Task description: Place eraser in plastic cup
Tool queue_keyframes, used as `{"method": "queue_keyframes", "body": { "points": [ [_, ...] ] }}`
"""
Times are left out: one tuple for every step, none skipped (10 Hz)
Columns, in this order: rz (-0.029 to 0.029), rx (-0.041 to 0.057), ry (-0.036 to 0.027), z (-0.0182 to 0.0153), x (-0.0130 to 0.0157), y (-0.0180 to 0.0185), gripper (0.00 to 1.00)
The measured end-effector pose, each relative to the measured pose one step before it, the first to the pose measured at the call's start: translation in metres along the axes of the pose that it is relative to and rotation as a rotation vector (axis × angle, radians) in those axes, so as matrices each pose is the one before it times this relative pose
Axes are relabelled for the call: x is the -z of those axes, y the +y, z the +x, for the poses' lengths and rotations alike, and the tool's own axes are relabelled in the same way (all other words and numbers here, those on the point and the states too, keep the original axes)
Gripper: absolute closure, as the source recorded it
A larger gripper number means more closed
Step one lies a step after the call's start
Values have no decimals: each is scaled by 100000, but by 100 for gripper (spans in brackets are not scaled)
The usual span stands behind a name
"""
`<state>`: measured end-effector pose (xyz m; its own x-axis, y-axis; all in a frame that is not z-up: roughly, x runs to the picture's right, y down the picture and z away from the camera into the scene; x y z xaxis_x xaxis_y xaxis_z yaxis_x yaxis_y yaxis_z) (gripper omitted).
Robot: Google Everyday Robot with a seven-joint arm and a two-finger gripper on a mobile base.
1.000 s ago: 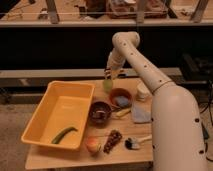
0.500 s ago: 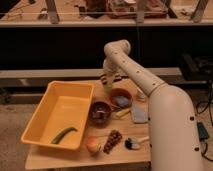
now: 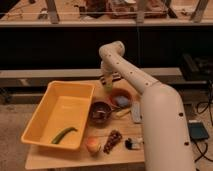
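Observation:
The small pale yellow-green plastic cup [image 3: 107, 87] stands at the back of the wooden table, just left of the orange bowl [image 3: 120, 98]. My gripper [image 3: 107, 79] hangs straight down from the arm and sits right above the cup, at or just inside its rim. The eraser does not show anywhere; the gripper and the cup may be hiding it.
A large yellow bin [image 3: 47, 107] holding a green pepper [image 3: 64, 134] fills the table's left. A dark brown bowl [image 3: 100, 112] stands in front of the cup. A peach-like fruit [image 3: 92, 145], a dark knobbly cluster [image 3: 113, 140], a brush [image 3: 133, 144] and a grey flat object [image 3: 136, 111] lie nearby.
The arm's upper joint has swung left, and the gripper has moved slightly left and down, staying over the cup.

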<state>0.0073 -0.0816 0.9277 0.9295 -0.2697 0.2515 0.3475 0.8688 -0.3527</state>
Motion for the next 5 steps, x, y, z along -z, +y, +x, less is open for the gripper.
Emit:
{"method": "queue_keyframes", "body": {
  "points": [
    [-389,681,402,-209,-192,-264,82],
    [-484,662,482,-111,-189,-129,82],
    [-533,583,385,-146,-186,-90,82],
    [-594,513,468,-97,-245,-102,82],
    [-430,379,363,-98,-187,-106,82]
  ]
}}
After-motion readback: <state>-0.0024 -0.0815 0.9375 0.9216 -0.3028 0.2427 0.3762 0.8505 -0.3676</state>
